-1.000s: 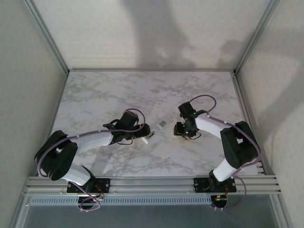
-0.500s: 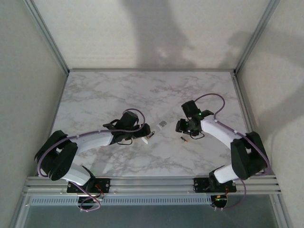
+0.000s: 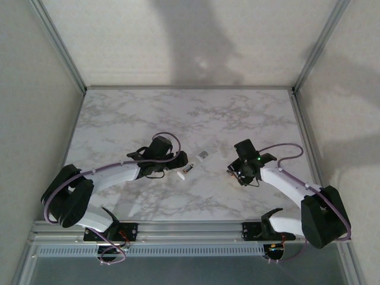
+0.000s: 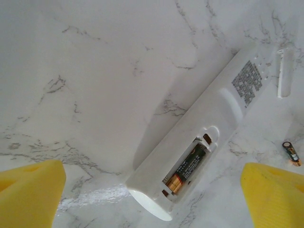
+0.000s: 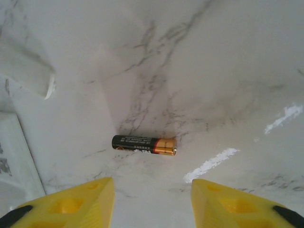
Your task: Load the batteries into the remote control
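Remote control [image 4: 216, 121]: lies flat near the middle of the surface [image 3: 119, 119], a little toward the near edge, plain back upward. It is set at a slant, and its battery bay stands open at the rounded end.

First battery [image 4: 187, 166]: seated lengthwise in the open bay, coppery end toward the rounded end of the remote control.

Second battery [image 5: 144, 144]: lies loose on its side on the bare marble, toward the right edge from the remote control and apart from it. Nothing touches it.

White strip [image 4: 285, 73]: a narrow flat piece on the surface just beside the far end of the remote control. What it is cannot be told.

Left tool [image 4: 152, 192]: spread wide, one yellow finger [image 4: 31, 190] on either side of the rounded end of the remote control. Both stand clear of the casing and nothing is gripped.

Right tool [image 5: 152, 202]: fingers parted to a moderate gap, poised above the second battery. The cell rests on the surface beyond the fingertips [image 5: 76, 199], and nothing is held.
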